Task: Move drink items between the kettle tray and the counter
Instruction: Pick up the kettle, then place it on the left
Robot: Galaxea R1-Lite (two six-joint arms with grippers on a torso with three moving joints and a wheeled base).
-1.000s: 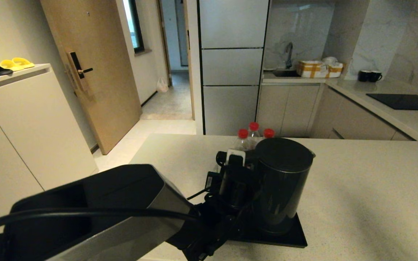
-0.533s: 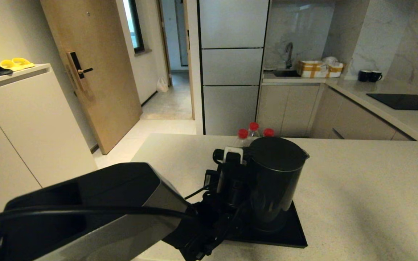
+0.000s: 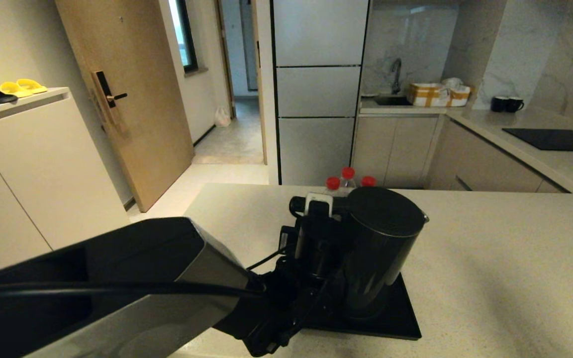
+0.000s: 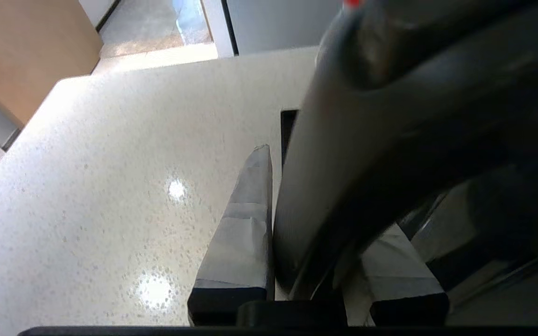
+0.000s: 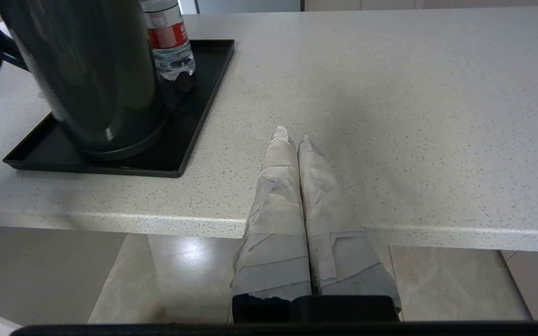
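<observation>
Gripping the loop handle [image 4: 343, 154] of the kettle [image 3: 376, 248], left hand [image 3: 316, 233] closed around it from the robot's left side, taped fingers [image 4: 245, 224] on either side of the handle bar in the left wrist view. Standing upright, long axis vertical, lid [image 3: 385, 211] level, spout [image 3: 423, 216] pointing away to the right. Sitting low over the kettle tray [image 3: 401, 318], the base either resting on it or barely above; cannot tell which, though the right wrist view suggests contact or near it. Crowding the far end of the tray: red-capped water bottles [image 3: 347, 179], close behind the kettle, one [image 5: 168, 42] just beside its wall.

Judging the next move: lifting straight up first, then carrying sideways. Plenty of bare bench [image 3: 505, 258] to the right of the tray and some to the left; near edge close to the tray, so little room toward the robot. Likely risk: swinging the body back into the bottles, or tilting a heavy kettle held by its handle alone.

Right hand [image 5: 292, 140] parked with fingers pressed together, holding nothing, hanging at the near bench edge, well apart from the tray.
</observation>
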